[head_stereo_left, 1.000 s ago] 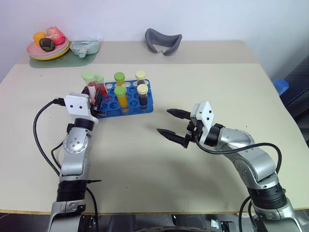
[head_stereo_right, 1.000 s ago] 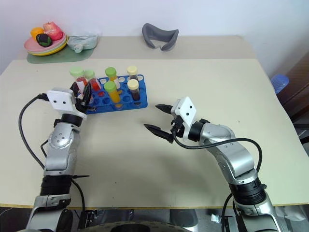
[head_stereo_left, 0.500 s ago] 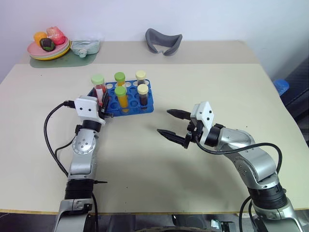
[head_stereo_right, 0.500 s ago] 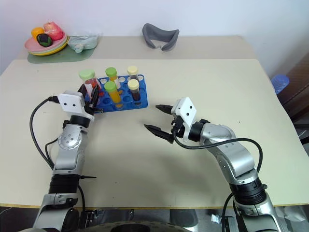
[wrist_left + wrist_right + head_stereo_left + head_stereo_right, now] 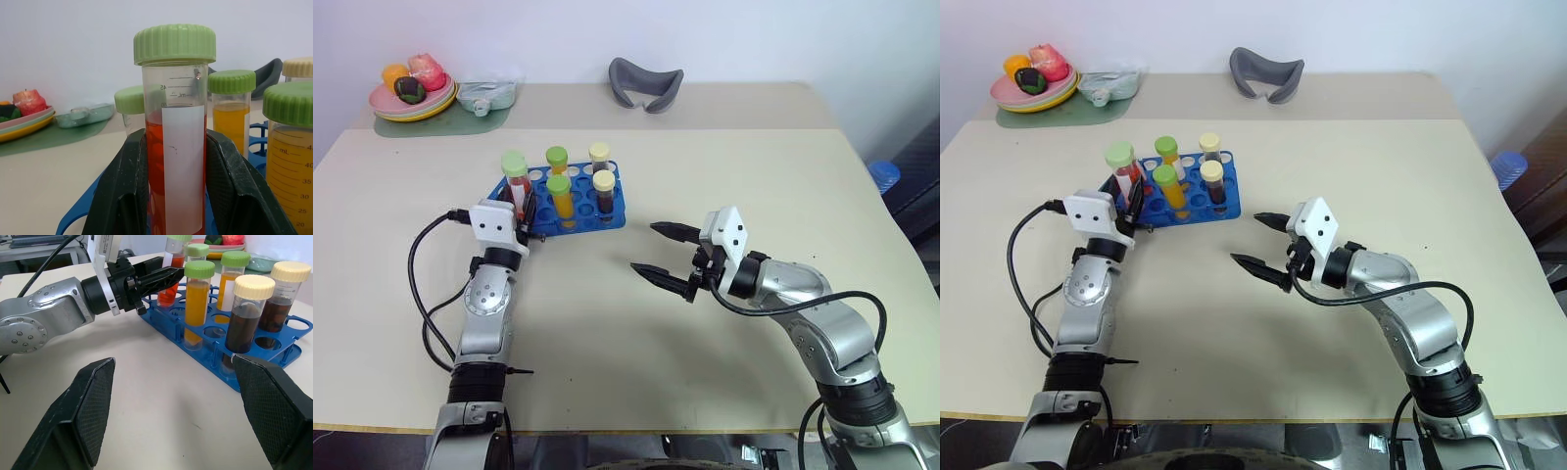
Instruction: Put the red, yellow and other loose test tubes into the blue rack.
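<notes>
At the near-left corner of the blue rack [image 5: 563,201], the left gripper [image 5: 523,208] has its jaws clamped on the red tube [image 5: 173,161], upright over the rack. Step in hand: seating this tube; next move likely needs lowering it into a free hole, then release. Right gripper [image 5: 664,252] hovers over the worktop [image 5: 607,323], jaws wide, empty.

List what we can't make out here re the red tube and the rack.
- Red tube bottom: cut off by the left wrist view's lower edge and flanked by the left gripper's fingers; whether it sits in a hole is unclear.
- Which blue rack hole lies under it: hidden by the gripper in the head views.
- Tube graduations: too small in the head views.
</notes>
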Controlling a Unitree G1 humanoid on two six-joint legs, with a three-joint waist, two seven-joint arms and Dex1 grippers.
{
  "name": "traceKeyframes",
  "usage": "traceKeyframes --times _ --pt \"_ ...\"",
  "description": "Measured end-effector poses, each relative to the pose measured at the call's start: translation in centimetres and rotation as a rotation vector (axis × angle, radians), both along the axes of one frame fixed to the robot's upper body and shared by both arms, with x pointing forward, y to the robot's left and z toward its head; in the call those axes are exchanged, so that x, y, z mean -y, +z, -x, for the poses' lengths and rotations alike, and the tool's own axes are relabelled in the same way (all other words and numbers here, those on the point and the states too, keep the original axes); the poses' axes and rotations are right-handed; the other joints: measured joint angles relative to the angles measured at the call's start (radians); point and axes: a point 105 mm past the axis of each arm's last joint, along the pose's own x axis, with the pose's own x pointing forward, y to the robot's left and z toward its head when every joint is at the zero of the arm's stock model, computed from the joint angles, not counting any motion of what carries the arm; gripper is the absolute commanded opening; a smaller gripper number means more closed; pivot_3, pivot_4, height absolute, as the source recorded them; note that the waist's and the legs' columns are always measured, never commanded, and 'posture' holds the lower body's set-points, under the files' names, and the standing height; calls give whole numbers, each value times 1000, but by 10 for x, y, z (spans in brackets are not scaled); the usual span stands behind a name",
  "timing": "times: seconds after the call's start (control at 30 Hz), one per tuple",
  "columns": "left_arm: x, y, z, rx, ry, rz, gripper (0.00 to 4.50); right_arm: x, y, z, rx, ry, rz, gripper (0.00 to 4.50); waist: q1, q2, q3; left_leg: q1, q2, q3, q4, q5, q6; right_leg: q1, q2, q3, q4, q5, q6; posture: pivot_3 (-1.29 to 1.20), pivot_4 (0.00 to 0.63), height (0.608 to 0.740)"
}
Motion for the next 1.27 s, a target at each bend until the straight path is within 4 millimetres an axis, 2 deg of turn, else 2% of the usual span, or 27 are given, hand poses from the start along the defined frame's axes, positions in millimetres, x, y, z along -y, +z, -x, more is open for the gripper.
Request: traceKeyframes --times 0.03,0.17,0.3,0.43,0.6,0.7,0.83,0.97,1.07,1.27 --pt "0 0 0 0 1 -6 2446 0 0 0 0 0 0 3904 0 0 0 0 0 0 0 0 0 0 0 0 0 0 0 0 150 740" --pt "-1 -3 4 -8 6 -3 4365 0 0 1 1 3 1 3904 -2 0 0 0 0 0 0 0 0 0 0 0 0 0 0 0 150 740" --pt "-14 -4 22 -35 4 14 4365 3 0 1 3 3 13 3904 -4 0 0 0 0 0 0 0 0 0 0 0 0 0 0 0 150 740" --pt "-40 1 45 -76 23 5 4365 12 1 0 5 -9 27 3904 -3 0 0 0 0 0 0 0 0 0 0 0 0 0 0 0 150 740" --pt "-74 4 77 -191 36 -66 4365 34 0 -5 -10 -60 57 3904 -2 0 0 1 0 0 0 0 0 0 0 0 0 0 0 0 150 740" --pt "-93 -9 98 -304 35 -89 4365 61 -2 -12 -22 -139 98 3904 -1 0 0 1 0 0 -1 0 0 1 0 0 0 0 0 0 150 740" --pt "-111 -18 119 -393 39 -115 4365 110 -14 -16 -84 -267 176 3904 2 0 0 1 0 0 -1 0 1 1 0 0 -2 0 0 0 150 740" --pt "-108 -13 120 -382 9 -122 4365 125 -15 -19 -75 -294 194 3904 -2 0 0 1 0 1 -1 0 1 2 0 0 -2 0 0 0 150 740" --pt "-106 -11 119 -377 -4 -121 4365 134 -24 -20 -98 -318 200 3904 -3 0 0 1 0 1 -1 0 1 2 0 0 -2 0 0 0 150 740" --pt "-90 -15 114 -385 -57 -93 4365 140 -29 -22 -97 -345 207 3904 -2 0 0 1 0 1 -1 0 1 2 0 0 -2 0 0 0 150 740"
